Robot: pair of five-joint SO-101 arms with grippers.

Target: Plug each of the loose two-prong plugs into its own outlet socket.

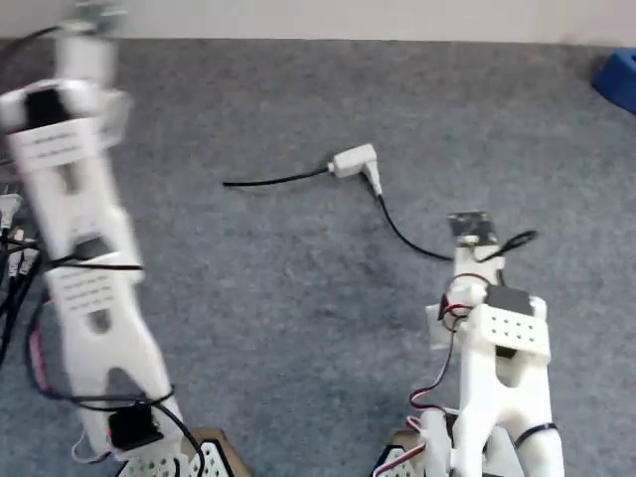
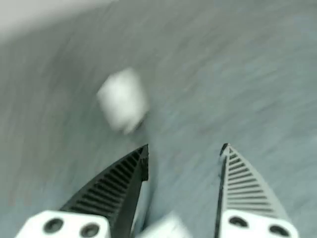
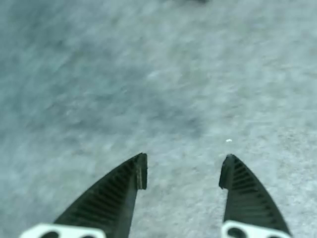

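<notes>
A white plug [image 1: 355, 160] lies on the grey carpet at mid-table, with one black cable [image 1: 273, 181] running left and another curving toward the right arm. My right gripper [image 1: 471, 227] sits low at the right, short of that plug; in its wrist view it [image 3: 184, 157] is open over bare carpet. My left arm stretches far up the left side, its gripper [image 1: 91, 15] blurred near the back edge. In the left wrist view the gripper [image 2: 183, 148] is open with nothing between its fingertips, and a blurred white block [image 2: 122, 99] lies on the carpet ahead of it.
A blue object [image 1: 618, 78] sits at the back right corner. White parts [image 1: 8, 209] and loose wires [image 1: 18, 263] crowd the left edge. Grey carpet [image 1: 298, 298] stretches between the two arms.
</notes>
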